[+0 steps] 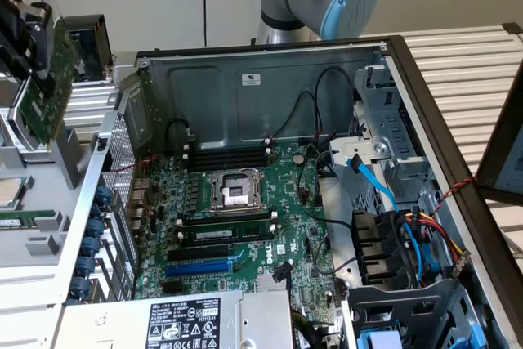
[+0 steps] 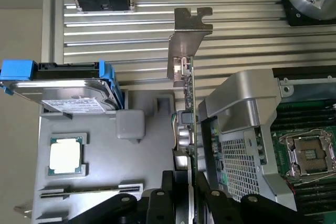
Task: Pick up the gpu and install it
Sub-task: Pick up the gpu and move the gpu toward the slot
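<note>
The gpu, a green card with a silver end bracket, hangs in the air at the exterior view's far left, above the grey parts tray and outside the open computer case. My gripper is shut on it. In the wrist view the gpu appears edge-on, clamped between the black fingers of my gripper. The motherboard lies inside the case with its blue slot and black slot bare.
The case's perforated rear wall stands between the tray and the motherboard. On the tray sit a CPU, a hard drive in a blue carrier and a memory stick. Cables and drive bays crowd the case's right side.
</note>
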{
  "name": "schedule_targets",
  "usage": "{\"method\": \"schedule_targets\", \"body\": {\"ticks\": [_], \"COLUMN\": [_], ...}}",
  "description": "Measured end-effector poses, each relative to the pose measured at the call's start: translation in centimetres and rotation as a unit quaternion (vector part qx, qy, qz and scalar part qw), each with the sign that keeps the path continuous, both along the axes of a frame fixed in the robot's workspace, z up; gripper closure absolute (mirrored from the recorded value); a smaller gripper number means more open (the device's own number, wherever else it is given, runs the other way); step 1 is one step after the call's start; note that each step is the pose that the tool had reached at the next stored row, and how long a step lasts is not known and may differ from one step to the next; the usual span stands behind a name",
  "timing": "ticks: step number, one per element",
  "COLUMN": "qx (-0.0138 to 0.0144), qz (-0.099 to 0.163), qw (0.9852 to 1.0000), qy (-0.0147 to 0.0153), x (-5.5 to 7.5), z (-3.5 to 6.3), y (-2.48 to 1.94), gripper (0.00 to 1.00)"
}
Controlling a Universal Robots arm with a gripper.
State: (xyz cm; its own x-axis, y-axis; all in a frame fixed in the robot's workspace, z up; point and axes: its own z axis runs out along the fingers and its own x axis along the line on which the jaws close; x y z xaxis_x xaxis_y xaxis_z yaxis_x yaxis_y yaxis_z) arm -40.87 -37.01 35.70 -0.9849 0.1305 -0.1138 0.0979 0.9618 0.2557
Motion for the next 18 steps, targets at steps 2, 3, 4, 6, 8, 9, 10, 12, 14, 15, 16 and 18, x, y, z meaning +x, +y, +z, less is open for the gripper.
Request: {"method": "schedule_targets", "body": {"ticks": [2,3,4,6,8,9,10,12,14,15,16,18], "qx": [0.0,0.0,0.0,0.0,0.0,0.0,0.0001,0.0005,0.0014,0.0022,0.0033,0.0042], "qz": [0.0,0.0,0.0,0.0,0.0,0.0,0.0,0.0,0.0,0.0,0.0,-0.001], "qw": [1.0,1.0,1.0,1.0,0.9999,0.9999,0.9999,0.9998,0.9996,0.9995,0.9993,0.9993], "qy": [0.0024,0.0038,0.0053,0.0083,0.0122,0.0145,0.0166,0.0215,0.0274,0.0318,0.036,0.0378], "x": [0.0,0.1,0.1,0.2,0.3,0.4,0.5,0.8,1.1,1.1,1.2,1.2], "z": [0.91,1.37,1.78,2.6,3.25,3.56,3.84,4.27,4.57,4.67,4.69,4.69], "y": [-0.15,-0.22,-0.28,-0.41,-0.51,-0.55,-0.6,-0.69,-0.76,-0.81,-0.87,-0.98], "gripper": [0.72,0.72,0.72,0.72,0.72,0.72,0.72,0.72,0.72,0.72,0.72,0.72]}}
